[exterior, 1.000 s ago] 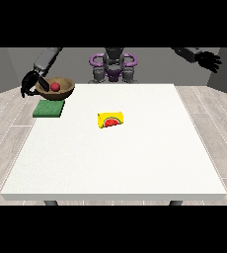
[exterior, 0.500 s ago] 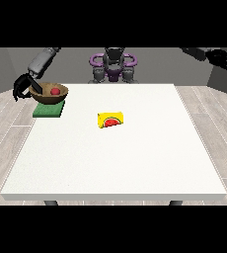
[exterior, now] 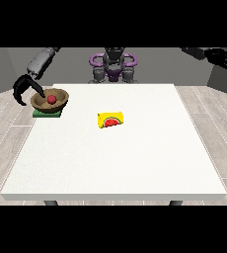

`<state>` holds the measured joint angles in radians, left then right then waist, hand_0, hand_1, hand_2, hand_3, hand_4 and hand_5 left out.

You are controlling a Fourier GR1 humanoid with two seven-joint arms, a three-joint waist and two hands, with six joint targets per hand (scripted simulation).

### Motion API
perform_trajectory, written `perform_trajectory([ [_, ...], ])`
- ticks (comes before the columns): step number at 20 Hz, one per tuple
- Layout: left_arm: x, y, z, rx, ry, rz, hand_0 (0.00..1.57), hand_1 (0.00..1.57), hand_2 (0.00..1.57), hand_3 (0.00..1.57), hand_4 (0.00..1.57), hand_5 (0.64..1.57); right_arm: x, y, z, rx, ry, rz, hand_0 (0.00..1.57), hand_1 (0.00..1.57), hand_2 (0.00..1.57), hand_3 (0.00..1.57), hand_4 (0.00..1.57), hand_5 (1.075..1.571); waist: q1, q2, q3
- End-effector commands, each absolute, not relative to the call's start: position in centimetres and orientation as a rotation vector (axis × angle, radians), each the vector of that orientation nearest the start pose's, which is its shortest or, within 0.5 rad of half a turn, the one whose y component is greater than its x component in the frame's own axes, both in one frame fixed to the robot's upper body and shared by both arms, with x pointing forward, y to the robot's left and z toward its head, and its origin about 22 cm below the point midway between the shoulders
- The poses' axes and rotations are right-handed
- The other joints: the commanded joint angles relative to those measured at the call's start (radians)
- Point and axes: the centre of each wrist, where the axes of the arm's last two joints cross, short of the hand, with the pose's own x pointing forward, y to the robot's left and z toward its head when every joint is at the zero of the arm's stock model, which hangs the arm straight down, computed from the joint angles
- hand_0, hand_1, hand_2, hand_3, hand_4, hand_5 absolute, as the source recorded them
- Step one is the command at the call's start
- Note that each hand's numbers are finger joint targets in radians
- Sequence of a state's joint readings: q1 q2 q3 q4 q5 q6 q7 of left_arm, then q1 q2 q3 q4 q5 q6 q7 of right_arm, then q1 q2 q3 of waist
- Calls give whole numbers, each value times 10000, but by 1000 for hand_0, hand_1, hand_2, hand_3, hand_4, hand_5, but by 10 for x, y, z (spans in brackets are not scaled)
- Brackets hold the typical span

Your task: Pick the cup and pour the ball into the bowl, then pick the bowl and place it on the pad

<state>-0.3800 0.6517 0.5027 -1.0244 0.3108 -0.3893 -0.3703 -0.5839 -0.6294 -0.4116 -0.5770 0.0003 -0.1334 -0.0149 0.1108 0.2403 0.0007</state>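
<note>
The brown bowl (exterior: 50, 100) sits on the green pad (exterior: 47, 113) near the table's (exterior: 115, 158) far corner at the view's left, with the red ball (exterior: 52, 99) resting inside it. By the look of it the bowl is rigid and fairly light, with a smooth wall that might slip; the rim is the natural place to take it, and the loose ball would roll if it tilted. The hand at the view's left (exterior: 24, 89) hangs over the bowl's outer rim, fingers spread open, one outside the bowl and one dipping inside, holding nothing; whether a fingertip touches the rim cannot be told. The yellow cup (exterior: 110, 120) lies on its side well away from the bowl, toward the table's middle. The hand at the view's right (exterior: 218, 56) hovers far from the bowl, beyond the table's opposite edge, fingers spread and holding nothing.
</note>
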Motion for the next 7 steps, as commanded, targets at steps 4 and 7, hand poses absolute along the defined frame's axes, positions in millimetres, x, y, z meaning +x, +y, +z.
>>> perform_trajectory([
  [4, 323, 395, 91, 932, -18298, -659, 0, 0, 0, 0, 902, 1559, 346, -463, 73, -6473, -11547, -1718, 0, 0, 0, 0, 0, 1356, -195, -2312, 5],
  [7, 303, 401, 41, 1408, -16826, -319, 0, 0, 0, 0, 902, 1559, 371, -417, 75, -5138, -12459, -762, 0, 0, 0, 0, 476, 1434, -668, -3707, -23],
])
